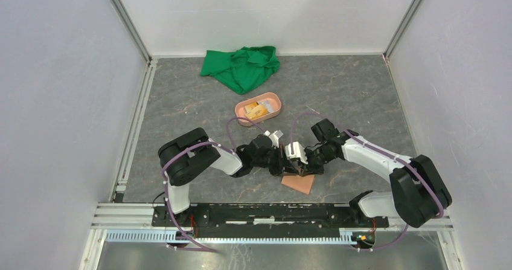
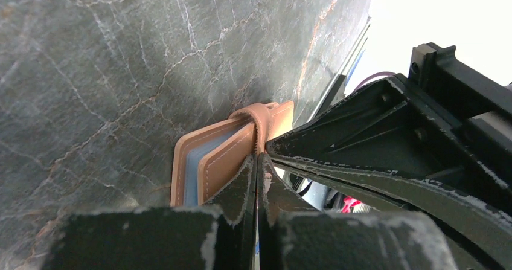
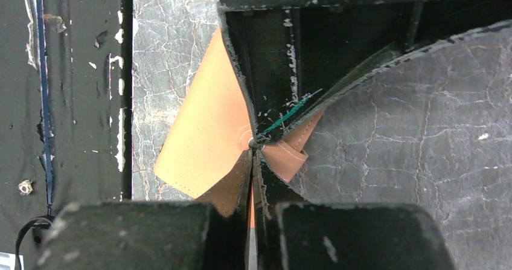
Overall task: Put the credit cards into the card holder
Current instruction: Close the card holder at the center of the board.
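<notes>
The tan card holder (image 1: 300, 183) sits on the table near the front, between the two arms. Both grippers meet over its upper edge. My left gripper (image 2: 258, 155) is shut on the card holder (image 2: 223, 155), pinching its leather beside the looped closing tab (image 2: 261, 114). A light blue inner sleeve (image 2: 192, 176) shows edge-on between the holder's leaves. My right gripper (image 3: 253, 149) is shut on a leaf of the card holder (image 3: 199, 131), with a tan sliver between its fingers. The left gripper's fingers (image 3: 265, 70) come in from the opposite side, tip to tip with mine.
A salmon-pink oval tray (image 1: 273, 99) with small orange and white items stands behind the grippers. A crumpled green cloth (image 1: 241, 67) lies at the back by the wall. The metal rail (image 1: 265, 212) runs along the near edge, close to the card holder.
</notes>
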Action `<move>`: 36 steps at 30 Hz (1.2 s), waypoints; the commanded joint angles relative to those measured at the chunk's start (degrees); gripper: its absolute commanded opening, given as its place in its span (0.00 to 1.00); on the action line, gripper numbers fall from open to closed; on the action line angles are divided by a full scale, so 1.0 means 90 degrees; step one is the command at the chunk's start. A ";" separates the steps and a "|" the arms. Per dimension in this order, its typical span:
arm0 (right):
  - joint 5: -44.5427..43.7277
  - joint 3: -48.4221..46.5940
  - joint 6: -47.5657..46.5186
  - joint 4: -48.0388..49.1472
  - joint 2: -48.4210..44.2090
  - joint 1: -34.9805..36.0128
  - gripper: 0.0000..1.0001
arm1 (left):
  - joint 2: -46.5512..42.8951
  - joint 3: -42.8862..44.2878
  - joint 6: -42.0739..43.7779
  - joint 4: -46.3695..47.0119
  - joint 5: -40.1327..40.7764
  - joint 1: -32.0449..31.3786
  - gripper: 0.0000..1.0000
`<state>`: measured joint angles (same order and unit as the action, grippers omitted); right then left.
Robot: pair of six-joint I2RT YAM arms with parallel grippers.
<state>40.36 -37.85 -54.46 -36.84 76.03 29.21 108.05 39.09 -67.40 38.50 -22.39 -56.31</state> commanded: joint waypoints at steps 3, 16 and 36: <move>-0.0176 0.0264 -0.0053 0.0110 0.0065 0.0280 0.05 | 0.0181 -0.0295 0.0556 -0.1237 0.0285 -0.0167 0.02; -0.0478 0.0250 0.0201 0.0361 0.0126 0.0462 0.07 | 0.0031 -0.0503 0.0429 -0.1028 0.0228 -0.0164 0.02; -0.0578 0.0230 0.0138 0.0333 0.0044 0.0545 0.09 | -0.0098 -0.0274 0.0497 -0.0722 -0.0094 -0.0142 0.25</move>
<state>37.60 -37.15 -52.71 -35.20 75.61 33.28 106.65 37.12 -67.33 39.86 -22.41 -56.69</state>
